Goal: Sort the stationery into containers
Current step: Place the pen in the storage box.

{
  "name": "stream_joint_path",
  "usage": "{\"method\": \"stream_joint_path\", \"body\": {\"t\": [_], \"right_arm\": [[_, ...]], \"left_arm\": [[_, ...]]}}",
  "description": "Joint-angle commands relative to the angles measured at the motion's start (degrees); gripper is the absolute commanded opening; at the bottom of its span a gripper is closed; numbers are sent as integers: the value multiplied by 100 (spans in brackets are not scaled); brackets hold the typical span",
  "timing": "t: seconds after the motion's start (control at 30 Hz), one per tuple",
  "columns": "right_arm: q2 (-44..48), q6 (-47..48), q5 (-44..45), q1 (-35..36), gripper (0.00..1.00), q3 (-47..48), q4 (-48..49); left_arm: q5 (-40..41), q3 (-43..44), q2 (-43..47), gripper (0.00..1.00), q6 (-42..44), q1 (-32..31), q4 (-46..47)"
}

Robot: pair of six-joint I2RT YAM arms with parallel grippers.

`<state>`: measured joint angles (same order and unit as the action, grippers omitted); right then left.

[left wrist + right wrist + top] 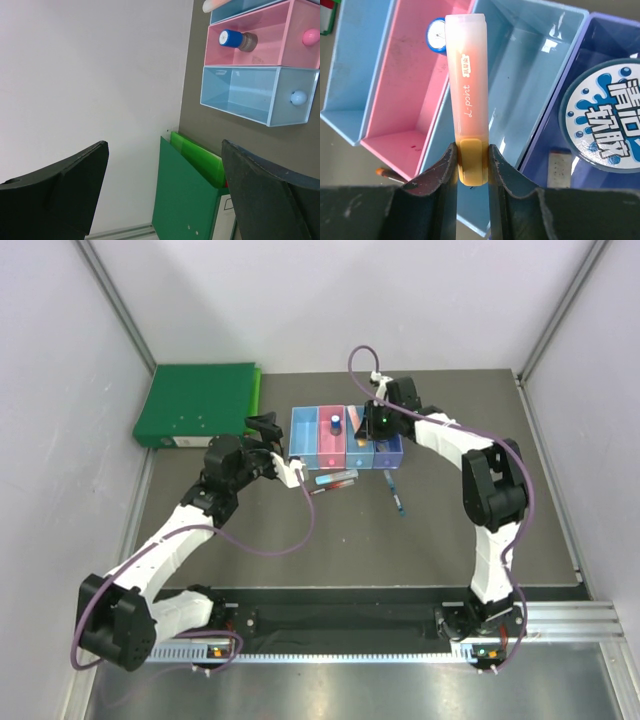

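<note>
The four joined bins (303, 440) stand mid-table: light blue, pink, light blue, purple. My right gripper (368, 426) hovers over them, shut on an orange-pink marker (465, 80) by its yellow end, above the second light blue bin (535, 70). The blue-white bottle (436, 34) lies in the pink bin (400, 105). The round blue reel (605, 117) and pale block (559, 170) lie in the purple bin (620, 42). My left gripper (272, 448) is open and empty just left of the bins. A blue-capped marker, a red pen (335, 480) and a dark blue pen (396, 492) lie on the table before the bins.
A big green binder (197, 403) lies at the back left, against the wall; it also shows low in the left wrist view (185, 200) between my fingers. White walls close in the table on three sides.
</note>
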<state>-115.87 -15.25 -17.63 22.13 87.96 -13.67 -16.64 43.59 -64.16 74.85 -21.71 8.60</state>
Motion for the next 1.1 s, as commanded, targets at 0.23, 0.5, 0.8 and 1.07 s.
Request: {"method": "stream_joint_path", "body": {"t": [0.23, 0.5, 0.8, 1.07], "right_arm": [[-269, -75, 145, 134, 10, 309, 207], [-190, -40, 242, 213, 26, 344, 189], [-76, 92, 347, 222, 40, 441, 137], [170, 381, 453, 213, 39, 695, 5]], "left_arm": [[-137, 79, -158, 99, -164, 132, 265], [-252, 70, -237, 99, -181, 220, 335], [-357, 123, -378, 99, -216, 229, 476], [-568, 150, -527, 99, -400, 229, 485]]}}
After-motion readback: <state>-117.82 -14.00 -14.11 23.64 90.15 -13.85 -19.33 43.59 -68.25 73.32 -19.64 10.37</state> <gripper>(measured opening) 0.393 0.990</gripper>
